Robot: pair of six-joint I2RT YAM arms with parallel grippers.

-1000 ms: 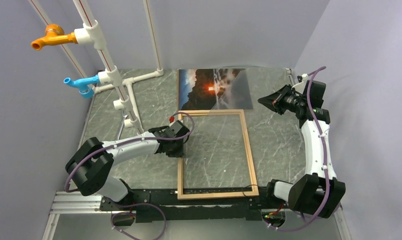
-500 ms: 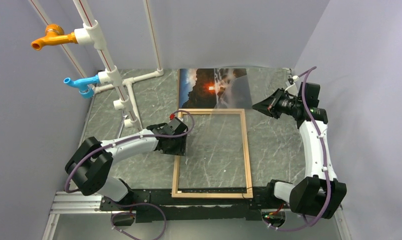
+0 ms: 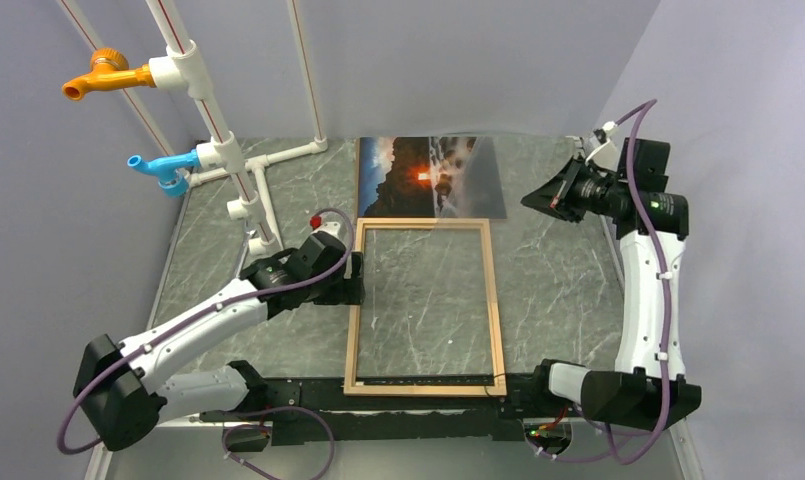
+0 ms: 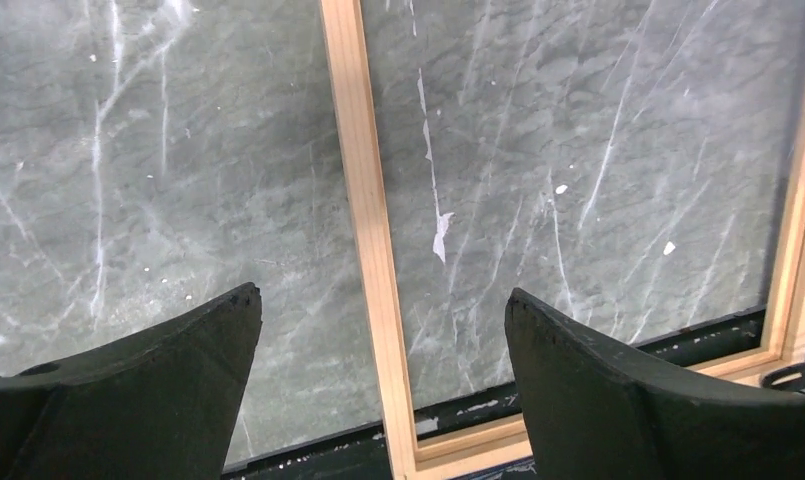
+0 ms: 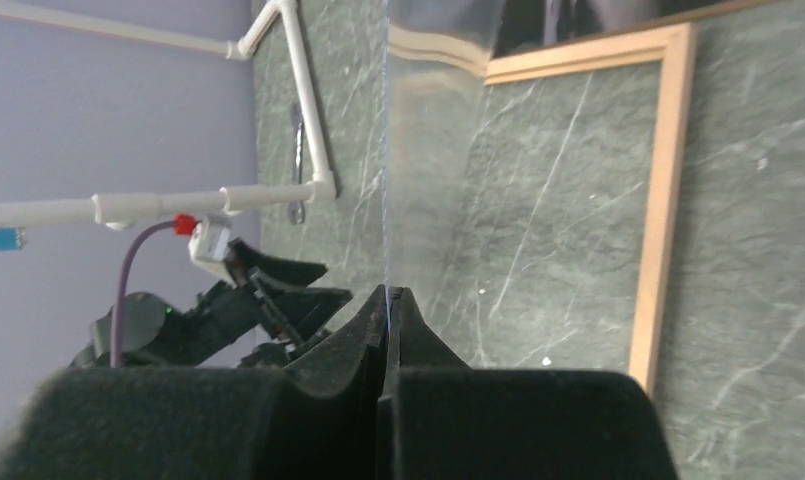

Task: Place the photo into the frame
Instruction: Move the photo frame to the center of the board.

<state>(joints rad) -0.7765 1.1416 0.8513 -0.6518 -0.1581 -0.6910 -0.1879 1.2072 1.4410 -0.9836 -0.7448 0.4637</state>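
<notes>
Frame (image 3: 496,300) lies flat on the grey marbled counter (image 3: 558,290), centre, long side running near-to-far, with its near rail at the counter's near edge; bare counter shows through the opening. Photo (image 3: 418,175) is not in the frame: it lies face up at the far side of the counter, orange sun visible, just beyond the frame's far rail. Can't tell whether its near edge touches that rail. Left end effector (image 4: 380,298) has its fingers wide apart and grips nothing. It is low over the frame's left rail, and in the left wrist view the rail runs between the two dark fingers (image 4: 158,370) without touching either one. Right end effector (image 5: 388,292) is raised at the far right, off the frame's far right corner and pointing left toward the photo. Its fingers are pressed together, pinching the edge of a thin clear sheet (image 5: 433,170). The right wrist view shows the sheet edge-on as a fine line running out from the fingertips, with a hazy reflective patch beside it. From the top view the photo's right part looks misted through it. White pipe stand (image 3: 240,180) with an orange tap (image 3: 98,75) and a blue tap (image 3: 158,168) stands at far left, well apart from the frame.
</notes>
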